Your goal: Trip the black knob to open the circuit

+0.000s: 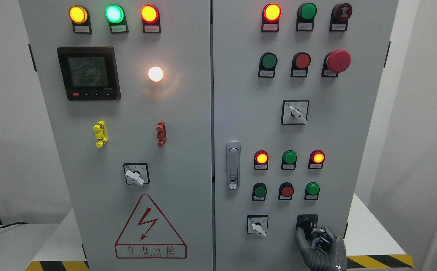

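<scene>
Black knob [305, 224] pinched between right hand's [322, 244] curled fingers [302, 237].

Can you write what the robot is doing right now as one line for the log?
right hand: fingers on black knob | cabinet: lower right | knob turned: cannot tell | left hand: out of view

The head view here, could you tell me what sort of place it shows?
Probably an electrical test room or workshop: a grey control cabinet with lit indicator lamps, a red emergency stop button and a high-voltage warning triangle. The right hand is at its black knob.
</scene>
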You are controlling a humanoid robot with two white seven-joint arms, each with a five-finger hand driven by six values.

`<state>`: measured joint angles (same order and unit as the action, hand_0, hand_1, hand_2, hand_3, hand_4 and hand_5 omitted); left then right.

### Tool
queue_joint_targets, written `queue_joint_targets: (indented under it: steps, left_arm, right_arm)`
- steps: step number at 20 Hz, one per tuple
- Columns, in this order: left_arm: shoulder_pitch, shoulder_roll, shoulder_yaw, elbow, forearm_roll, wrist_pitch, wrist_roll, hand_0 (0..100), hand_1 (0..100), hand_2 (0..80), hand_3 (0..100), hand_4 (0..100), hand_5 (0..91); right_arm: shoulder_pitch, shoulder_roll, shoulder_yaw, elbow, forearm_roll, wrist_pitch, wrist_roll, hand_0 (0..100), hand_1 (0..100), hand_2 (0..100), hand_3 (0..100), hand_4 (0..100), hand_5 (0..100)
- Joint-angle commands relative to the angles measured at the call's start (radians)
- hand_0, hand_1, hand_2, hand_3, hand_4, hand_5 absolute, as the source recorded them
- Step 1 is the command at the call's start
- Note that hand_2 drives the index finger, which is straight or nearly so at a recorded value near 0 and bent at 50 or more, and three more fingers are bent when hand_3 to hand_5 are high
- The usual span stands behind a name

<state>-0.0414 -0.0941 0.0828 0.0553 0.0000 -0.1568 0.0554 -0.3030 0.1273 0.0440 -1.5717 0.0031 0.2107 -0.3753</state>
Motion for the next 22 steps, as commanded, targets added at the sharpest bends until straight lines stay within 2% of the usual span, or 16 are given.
queue_joint_targets:
  steps: [1, 7, 12, 22]
  left_arm:
    - [0.0, -0.001, 0.0, 0.0, -0.031, 0.0, 0.0, 12, 39, 0.0, 0, 0, 0.0]
    - [0.0, -0.001, 0.0, 0.0, -0.031, 0.0, 0.0, 12, 39, 0.0, 0, 0, 0.0]
    - [0.0, 0.0, 0.0, 0.0, -0.031, 0.0, 0.0, 12, 39, 0.0, 0, 0, 0.0]
    - [0.0, 0.0, 0.0, 0.001, -0.031, 0.0, 0.0, 12, 39, 0.0, 0, 0, 0.0]
  right_arm:
    - [-0.001, 0.0, 0.0, -0.001, -0.012, -0.001, 0.035, 43, 87, 63, 100, 93, 99]
    - [-0.001, 0.0, 0.002, -0.001, -0.012, -0.001, 0.039, 43, 87, 63, 100, 93, 99]
    - [-0.001, 0.0, 0.002, -0.001, -0.012, -0.001, 0.062, 43, 88, 63, 100, 93, 99]
    - [-0.001, 0.0, 0.004, -0.001, -0.012, -0.001, 0.064, 44, 88, 63, 100, 93, 99]
